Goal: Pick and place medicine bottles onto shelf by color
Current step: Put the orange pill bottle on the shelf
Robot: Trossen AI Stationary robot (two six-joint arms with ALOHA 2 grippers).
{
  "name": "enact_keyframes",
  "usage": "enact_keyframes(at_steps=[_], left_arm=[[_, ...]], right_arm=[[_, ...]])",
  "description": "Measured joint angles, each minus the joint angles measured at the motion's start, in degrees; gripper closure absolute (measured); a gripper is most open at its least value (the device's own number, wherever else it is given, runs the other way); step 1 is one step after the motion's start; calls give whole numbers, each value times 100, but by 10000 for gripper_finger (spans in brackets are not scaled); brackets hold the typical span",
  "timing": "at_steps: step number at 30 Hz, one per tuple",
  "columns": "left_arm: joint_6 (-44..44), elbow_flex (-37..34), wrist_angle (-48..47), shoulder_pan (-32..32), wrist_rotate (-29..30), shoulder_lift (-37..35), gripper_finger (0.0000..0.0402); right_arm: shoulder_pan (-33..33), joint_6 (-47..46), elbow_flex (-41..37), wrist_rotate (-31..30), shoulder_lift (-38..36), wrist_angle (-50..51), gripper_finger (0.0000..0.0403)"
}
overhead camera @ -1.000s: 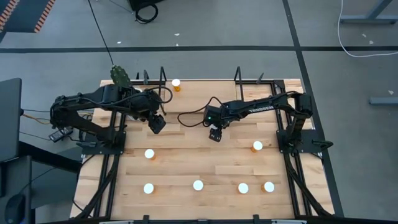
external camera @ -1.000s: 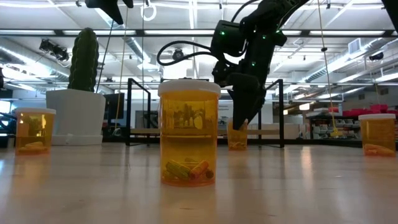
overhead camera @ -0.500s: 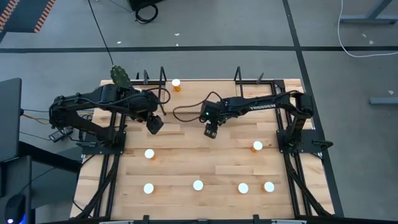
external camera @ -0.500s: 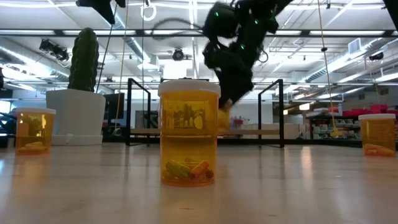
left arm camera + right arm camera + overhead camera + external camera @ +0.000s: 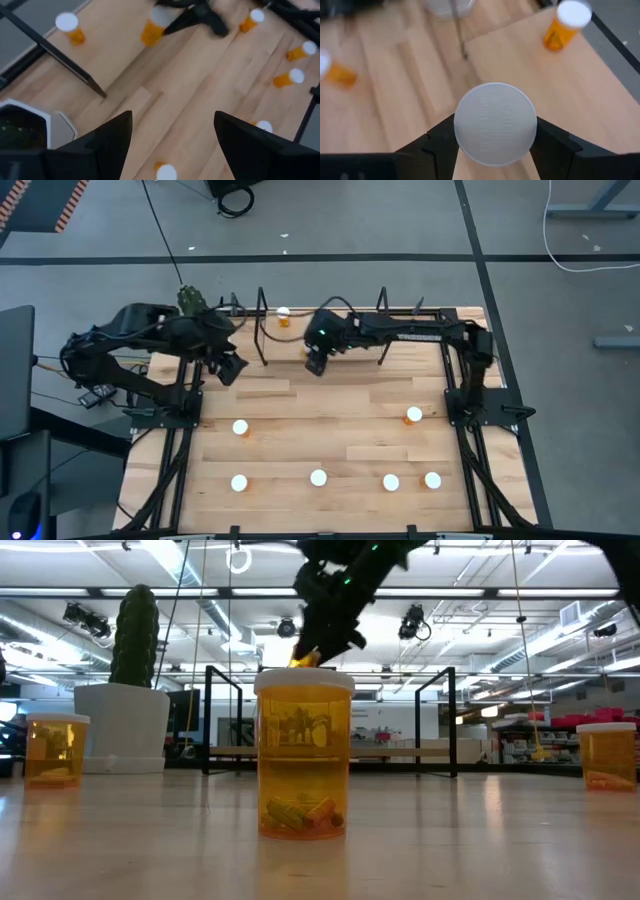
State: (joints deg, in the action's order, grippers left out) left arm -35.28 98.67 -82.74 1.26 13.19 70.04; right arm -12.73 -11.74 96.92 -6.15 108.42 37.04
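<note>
My right gripper (image 5: 315, 363) is shut on a medicine bottle (image 5: 495, 131), amber with a white cap that fills the space between the fingers. It hangs in the air just in front of the shelf (image 5: 296, 323), a light-wood board between black wire uprights at the table's back. One bottle (image 5: 283, 315) stands on the shelf's left part. Several more bottles stand on the table, such as one at mid-left (image 5: 240, 427) and one at the right (image 5: 413, 415). My left gripper (image 5: 228, 368) waits open and holds nothing, left of the shelf.
A white pot with a cactus (image 5: 120, 725) stands at the back left corner beside the shelf. One bottle (image 5: 305, 755) stands close in front of the low camera. Black frame rails (image 5: 465, 395) run along both sides of the table.
The right gripper has lifted its bottle from mid-table and carried it back and left to the shelf. The left gripper has drawn back to the left.
</note>
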Motion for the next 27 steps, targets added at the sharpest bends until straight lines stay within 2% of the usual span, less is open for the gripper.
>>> enact_keyframes(at_steps=[10, 14, 17, 27], left_arm=[[-3, 53, 41, 0, 55, -444, 114], [-7, 53, 20, 2, 56, -544, 114], [-4, 53, 13, 2, 57, -579, 114], [-58, 53, -17, 2, 55, -575, 114]], right_arm=[[-190, 104, 2094, 70, 1546, 672, 186], [-263, 76, 2680, 70, 1987, 722, 186], [-339, 33, 2915, 66, 2220, 811, 186], [-470, -12, 2920, 65, 2616, 580, 185]])
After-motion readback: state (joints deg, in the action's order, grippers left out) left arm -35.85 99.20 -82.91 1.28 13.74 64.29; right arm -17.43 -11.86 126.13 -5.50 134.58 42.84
